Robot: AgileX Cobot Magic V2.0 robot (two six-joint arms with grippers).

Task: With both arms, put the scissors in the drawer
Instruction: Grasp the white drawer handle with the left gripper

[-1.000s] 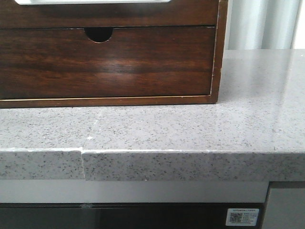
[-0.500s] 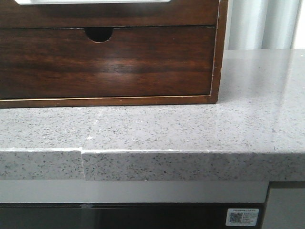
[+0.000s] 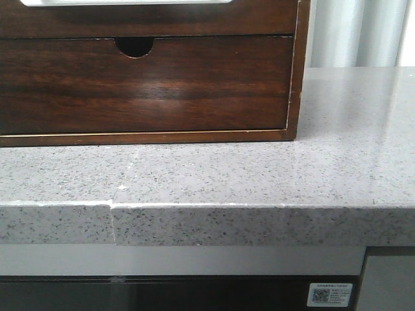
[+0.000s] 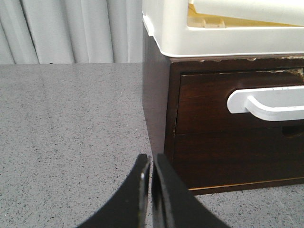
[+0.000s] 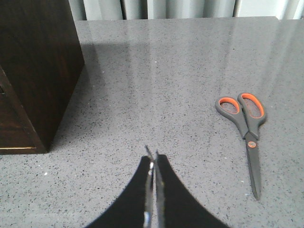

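The scissors (image 5: 247, 128) have grey handles with orange inner rims and lie flat on the grey counter, shown only in the right wrist view. My right gripper (image 5: 153, 159) is shut and empty above the counter, apart from the scissors, between them and the cabinet. The drawer (image 4: 204, 102) is closed, a dark brown front with a wide white round-cornered pull handle. It is the upper one in the wooden cabinet, and its lower part shows in the front view (image 3: 162, 19). My left gripper (image 4: 151, 164) is shut and empty near the cabinet's front corner. Neither gripper shows in the front view.
A lower drawer (image 3: 162, 84) with a small half-round notch is closed below it. A white plastic tray (image 4: 213, 38) sits on top of the cabinet. The speckled grey counter (image 3: 259, 175) has a front edge with a seam, and pale curtains hang behind.
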